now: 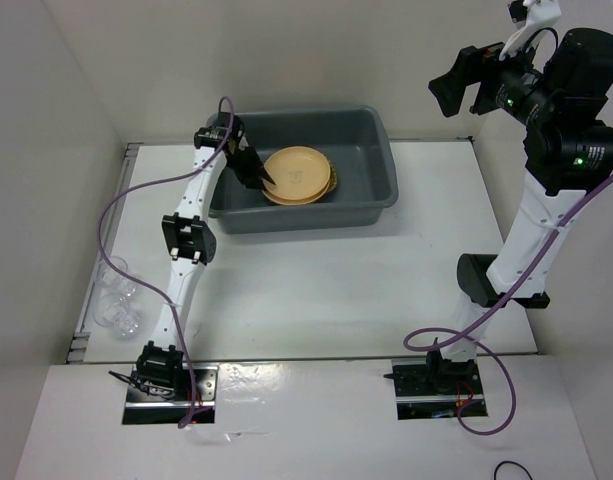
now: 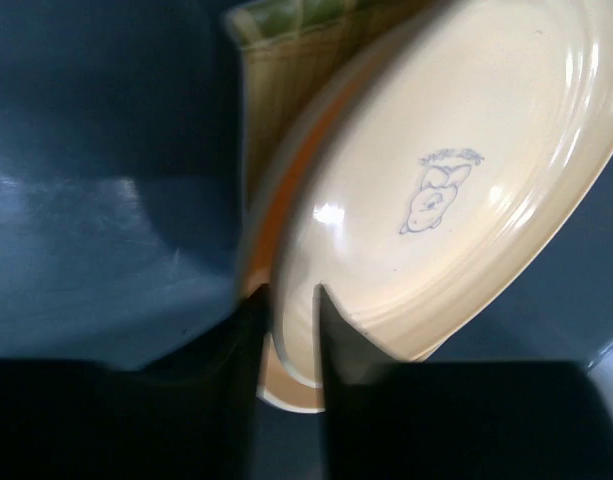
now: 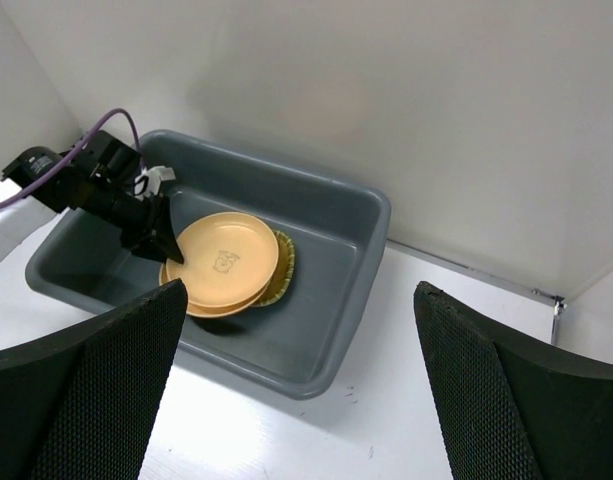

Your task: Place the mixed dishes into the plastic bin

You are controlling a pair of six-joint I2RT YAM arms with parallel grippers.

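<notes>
White table (image 1: 316, 290) underneath everything. At its far middle, a dark grey plastic bin (image 1: 371, 205): rectangular, rounded corners, flared rim, smooth glossy walls. High above the table's right side, clear of all dishes, the right gripper (image 1: 464, 90), fingers spread wide. Down inside the bin's left half, the left gripper (image 2: 288, 292), black fingers on either side of the upper plate's rim, opening. Upper plate (image 1: 296, 172) round, pale orange, glossy, tilted a little and resting on the lower plate (image 2: 286, 395) of the same colour, only an edge of that one visible. Printed at the upper plate's centre, a small blue emblem (image 2: 436, 195), rabbit-like, with a line of tiny lettering above it, too small to read. Beneath both plates, on the bin floor, the woven yellow bamboo tray (image 3: 284, 262), showing past their right side, a greenish checked border along one edge. Outside the bin, well apart on the table's left edge, small clear cups (image 1: 118, 300), crowded together, number hard to tell.
</notes>
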